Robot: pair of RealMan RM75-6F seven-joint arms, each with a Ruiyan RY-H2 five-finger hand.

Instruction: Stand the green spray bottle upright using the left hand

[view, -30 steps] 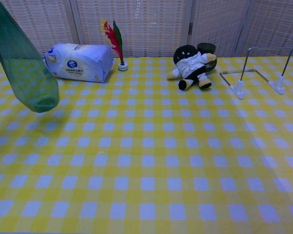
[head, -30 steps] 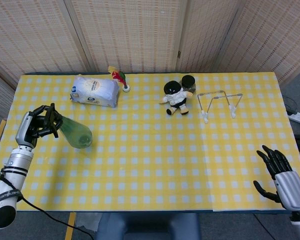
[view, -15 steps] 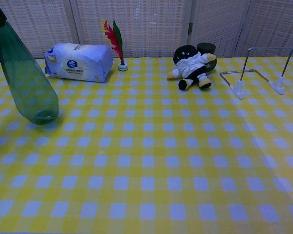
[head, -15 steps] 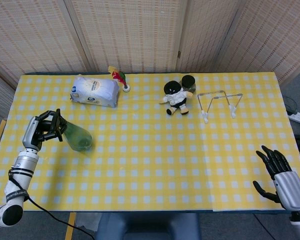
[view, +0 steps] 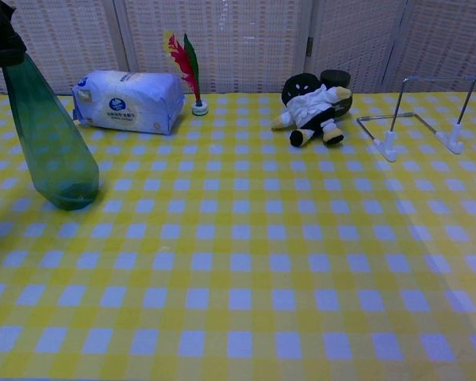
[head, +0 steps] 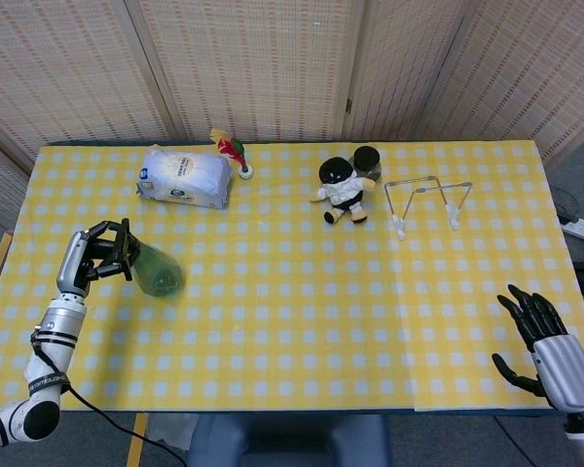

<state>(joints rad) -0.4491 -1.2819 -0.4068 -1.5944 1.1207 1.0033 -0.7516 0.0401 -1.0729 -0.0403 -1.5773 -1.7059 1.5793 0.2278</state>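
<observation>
Near the tabletop's left edge, my left hand (head: 95,255) grips the green spray bottle (view: 49,143) by its top, tilting it nearly upright; next I level its base, then let go.

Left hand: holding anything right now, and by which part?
Yes. The left hand grips the green spray bottle at its top, by the neck and spray head; the right hand holds nothing.

On the yellow-and-white checked tablecloth (head: 302,292), the left hand (head: 92,259) grips the neck of the translucent green spray bottle (head: 154,271), whose base points toward the table's middle. The right hand (head: 543,336) hovers off the table's near right corner, fingers spread, holding nothing.
</observation>
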